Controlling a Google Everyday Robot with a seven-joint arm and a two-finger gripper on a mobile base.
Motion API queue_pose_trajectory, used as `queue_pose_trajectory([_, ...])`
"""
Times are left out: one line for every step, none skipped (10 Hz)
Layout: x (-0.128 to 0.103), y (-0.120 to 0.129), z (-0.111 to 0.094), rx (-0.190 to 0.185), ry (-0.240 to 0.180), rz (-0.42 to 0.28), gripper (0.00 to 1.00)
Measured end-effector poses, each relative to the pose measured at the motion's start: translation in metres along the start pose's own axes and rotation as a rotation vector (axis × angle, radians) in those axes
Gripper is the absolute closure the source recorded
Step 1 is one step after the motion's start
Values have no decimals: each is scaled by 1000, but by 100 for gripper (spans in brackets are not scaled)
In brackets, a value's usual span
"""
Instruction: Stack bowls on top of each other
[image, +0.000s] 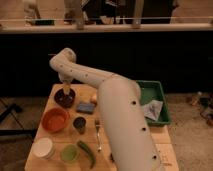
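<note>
My gripper (66, 88), spread wide, hangs over the maroon bowl (65, 98). The orange bowl (55, 119) sits at its seven o'clock. A shallow rim pinch could slip, dropping the maroon bowl onto the desk (62, 136).

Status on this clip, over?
Gripper open, low over maroon bowl. Orange bowl alongside, not stacked. Nothing between them.

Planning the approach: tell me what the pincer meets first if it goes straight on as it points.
The pincer points down just above the dark maroon bowl, so it would probably meet that bowl's inside first; depth is hard to judge from this one view.
</note>
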Motion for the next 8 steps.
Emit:
queue_pose_trajectory([-11, 1, 7, -14, -5, -9, 20])
queue_pose_trajectory([-19, 3, 18, -34, -9, -16, 20])
queue_pose_trajectory([-21, 2, 24, -41, -9, -18, 20])
queue_pose_trajectory([-19, 1, 33, -48, -8, -14, 20])
queue_pose_trajectory([-17, 2, 45, -56, -8, -10, 20])
queue_pose_trajectory([-13, 2, 53, -61, -3, -6, 20])
queue_pose_trajectory([-6, 1, 60, -65, 5, 2, 20])
queue_pose_trajectory([1, 0, 65, -72, 11, 10, 20])
